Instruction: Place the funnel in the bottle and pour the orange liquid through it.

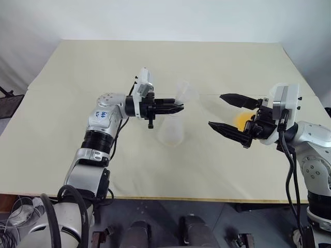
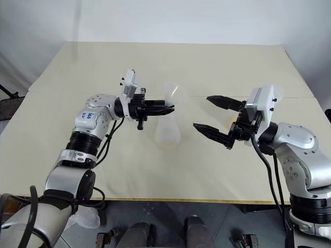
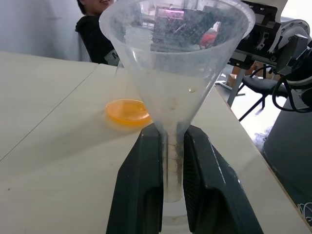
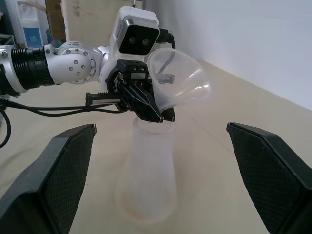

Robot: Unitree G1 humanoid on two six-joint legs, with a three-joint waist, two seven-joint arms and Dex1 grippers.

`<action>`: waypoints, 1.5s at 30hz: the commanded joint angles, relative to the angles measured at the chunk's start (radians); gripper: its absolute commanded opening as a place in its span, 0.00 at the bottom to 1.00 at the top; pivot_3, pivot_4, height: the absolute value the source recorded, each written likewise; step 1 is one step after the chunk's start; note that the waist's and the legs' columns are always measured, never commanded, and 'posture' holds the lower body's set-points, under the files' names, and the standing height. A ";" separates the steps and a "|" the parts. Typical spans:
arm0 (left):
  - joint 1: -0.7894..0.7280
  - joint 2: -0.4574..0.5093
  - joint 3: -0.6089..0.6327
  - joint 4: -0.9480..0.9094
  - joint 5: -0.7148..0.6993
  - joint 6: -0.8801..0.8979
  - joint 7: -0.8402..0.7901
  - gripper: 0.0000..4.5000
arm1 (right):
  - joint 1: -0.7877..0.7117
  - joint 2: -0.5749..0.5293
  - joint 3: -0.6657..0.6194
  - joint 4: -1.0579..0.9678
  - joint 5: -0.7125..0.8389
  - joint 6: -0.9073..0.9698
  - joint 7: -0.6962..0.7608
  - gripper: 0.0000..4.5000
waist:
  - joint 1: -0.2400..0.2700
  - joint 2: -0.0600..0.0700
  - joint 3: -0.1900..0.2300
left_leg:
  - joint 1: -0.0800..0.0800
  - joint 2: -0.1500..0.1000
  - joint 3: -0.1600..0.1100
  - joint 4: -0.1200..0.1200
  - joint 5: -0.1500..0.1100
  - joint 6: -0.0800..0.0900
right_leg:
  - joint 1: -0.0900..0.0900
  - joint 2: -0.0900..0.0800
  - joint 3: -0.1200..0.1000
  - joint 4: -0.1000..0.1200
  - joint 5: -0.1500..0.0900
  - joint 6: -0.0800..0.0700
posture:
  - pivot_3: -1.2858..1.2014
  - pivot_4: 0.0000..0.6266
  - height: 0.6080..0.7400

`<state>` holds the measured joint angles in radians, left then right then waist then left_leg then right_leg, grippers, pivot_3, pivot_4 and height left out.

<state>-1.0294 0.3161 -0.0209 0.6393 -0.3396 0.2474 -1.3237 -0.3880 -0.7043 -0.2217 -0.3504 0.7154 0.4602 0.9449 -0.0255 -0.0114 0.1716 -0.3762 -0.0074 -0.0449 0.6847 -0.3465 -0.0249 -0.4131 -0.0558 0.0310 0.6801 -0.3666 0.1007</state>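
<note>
Left wrist view: the left tool (image 3: 173, 161) was clamped on the spout of the funnel (image 3: 175, 63), mid-frame above the bottle (image 4: 146, 175). Thin, light, slick plastic; the spout looked the safest hold. The right tool (image 1: 230, 116) stood wide apart, empty.

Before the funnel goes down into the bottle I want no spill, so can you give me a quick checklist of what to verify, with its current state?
1. Funnel gripped: ok, left gripper is shut on its spout.
2. Funnel over the bottle neck: ok, it sits just above the mouth, tilted.
3. Spout inside the neck: not ok, not seated yet.
4. Bottle upright on the table: ok.
5. Right gripper free for pouring: ok, open and holding nothing.
6. Orange liquid ready: ok, resting on the table, untouched.
</note>
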 commanded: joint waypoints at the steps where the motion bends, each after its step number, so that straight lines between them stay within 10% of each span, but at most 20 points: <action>1: -0.025 0.008 -0.019 0.020 0.025 -0.024 -0.019 0.05 | -0.009 -0.018 -0.027 -0.026 0.012 -0.010 -0.001 1.00 | 0.000 0.000 0.000 | 0.000 0.000 0.000 0.000 0.000 0.000 | 0.000 0.000 0.000 0.000 0.000 0.000 | 0.52 0.24 1.00; 5: -0.046 0.004 -0.019 0.060 0.039 -0.039 -0.021 0.05 | -0.016 -0.019 -0.026 -0.020 0.009 -0.010 -0.002 1.00 | 0.001 0.000 0.000 | 0.000 0.000 0.000 0.000 0.000 0.000 | 0.000 0.000 0.000 0.000 0.000 0.000 | 0.52 0.24 1.00; 18: -0.095 0.007 -0.008 0.121 0.053 -0.053 -0.034 1.00 | -0.021 -0.021 -0.026 -0.013 0.002 -0.014 0.001 1.00 | 0.001 0.000 0.000 | 0.000 0.000 0.000 0.000 0.000 0.000 | 0.000 0.000 0.000 0.000 0.000 0.000 | 0.52 0.24 1.00; 45: -0.084 0.016 0.068 -0.066 -0.041 0.096 0.007 1.00 | -0.031 -0.022 -0.024 0.007 -0.027 -0.028 0.015 1.00 | 0.000 0.000 0.000 | 0.000 0.000 0.000 0.000 0.000 0.000 | 0.000 0.000 0.000 0.001 0.000 0.000 | 0.52 0.24 1.00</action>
<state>-1.0966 0.3258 0.0229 0.6275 -0.3414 0.3253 -1.3275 -0.4081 -0.7058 -0.2216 -0.3354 0.6870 0.4559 0.9526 -0.0253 -0.0114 0.1716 -0.3762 -0.0075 -0.0450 0.6850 -0.3464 -0.0248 -0.4129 -0.0559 0.0312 0.6807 -0.3666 0.1007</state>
